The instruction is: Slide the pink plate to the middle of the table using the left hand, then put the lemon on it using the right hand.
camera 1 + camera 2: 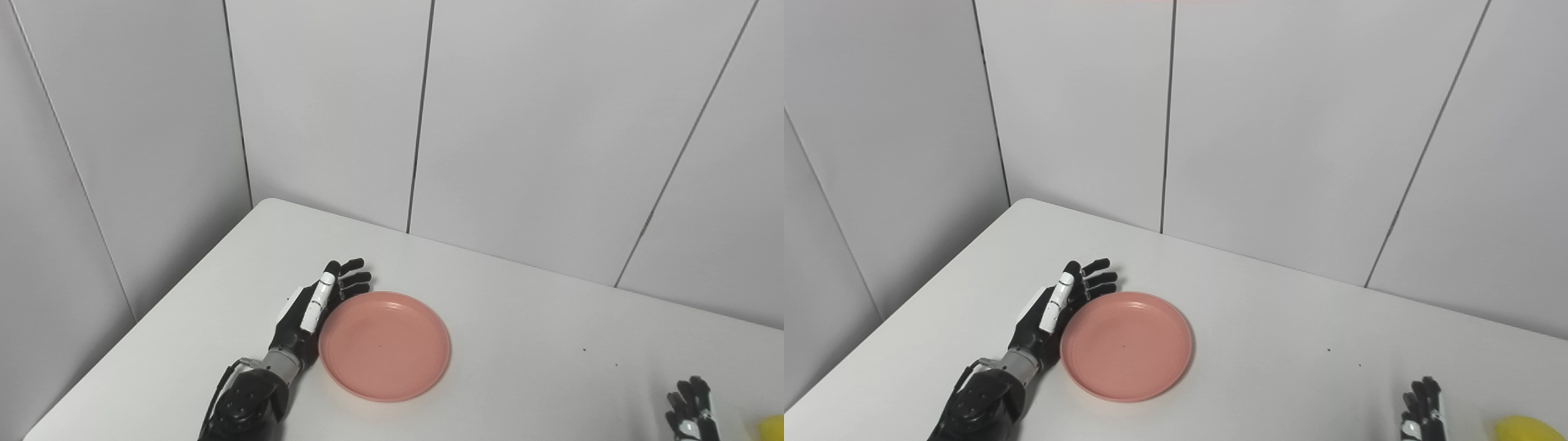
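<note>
A round pink plate (384,346) lies flat on the white table (520,306), with nothing on it. My left hand (315,309) rests on the table against the plate's left rim, palm toward the plate, fingers straight and apart, holding nothing. A yellow lemon (1528,428) lies at the bottom right corner, partly cut off by the picture's edge. My right hand (1424,411) shows only its fingertips at the bottom edge, just left of the lemon and apart from it, fingers spread.
Grey wall panels (502,122) stand close behind the table and along its left side. The table's far left corner (269,205) is rounded. A few small dark specks (584,350) mark the tabletop right of the plate.
</note>
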